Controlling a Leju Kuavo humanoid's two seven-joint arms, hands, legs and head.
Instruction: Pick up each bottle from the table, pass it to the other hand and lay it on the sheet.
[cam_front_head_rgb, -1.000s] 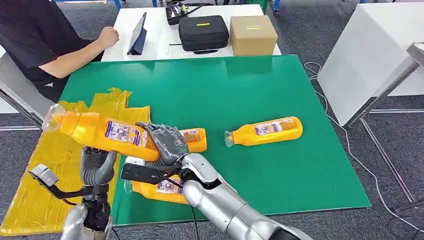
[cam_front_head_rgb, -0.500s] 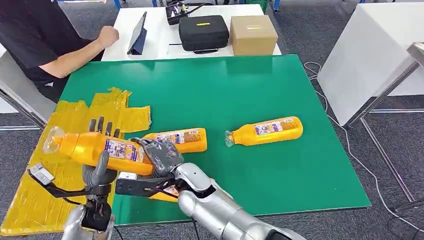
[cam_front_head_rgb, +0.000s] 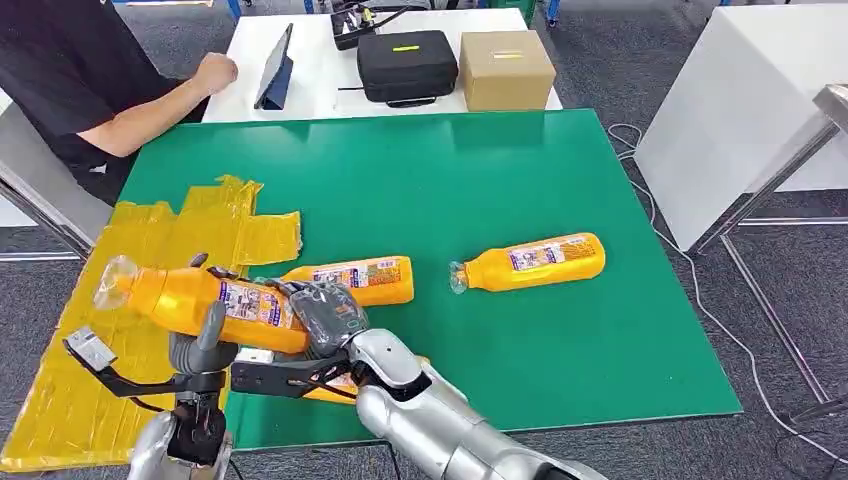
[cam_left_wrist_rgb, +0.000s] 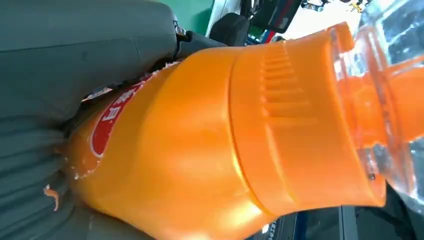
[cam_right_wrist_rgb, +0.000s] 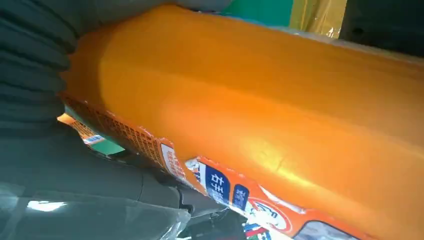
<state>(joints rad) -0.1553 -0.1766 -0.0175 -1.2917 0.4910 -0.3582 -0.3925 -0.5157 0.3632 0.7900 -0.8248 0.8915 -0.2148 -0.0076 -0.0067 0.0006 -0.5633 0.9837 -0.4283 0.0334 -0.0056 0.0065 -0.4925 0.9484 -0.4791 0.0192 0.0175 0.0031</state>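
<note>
An orange bottle (cam_front_head_rgb: 195, 302) with a clear cap hangs level over the table's left edge, cap toward the yellow sheet (cam_front_head_rgb: 60, 400). My right hand (cam_front_head_rgb: 325, 312) grips its base end. My left hand (cam_front_head_rgb: 203, 335) wraps its middle, thumb in front and fingers curled over the top. In the left wrist view the bottle (cam_left_wrist_rgb: 225, 140) lies against my left hand (cam_left_wrist_rgb: 75, 50). In the right wrist view the bottle (cam_right_wrist_rgb: 280, 100) lies against my right hand (cam_right_wrist_rgb: 30, 65). Two more orange bottles (cam_front_head_rgb: 357, 281) (cam_front_head_rgb: 530, 262) lie on the green table (cam_front_head_rgb: 480, 180). A third (cam_front_head_rgb: 325, 388) is partly hidden under my right arm.
A person in black sits at the far left, forearm (cam_front_head_rgb: 150, 110) on a white table with a tablet (cam_front_head_rgb: 275, 70), a black case (cam_front_head_rgb: 407, 65) and a cardboard box (cam_front_head_rgb: 506, 68). Another white table (cam_front_head_rgb: 740, 100) stands to the right.
The held bottle has come down and levelled out. My left hand's fingers, spread upright behind it half a second ago, have curled over it. The right hand keeps its grip.
</note>
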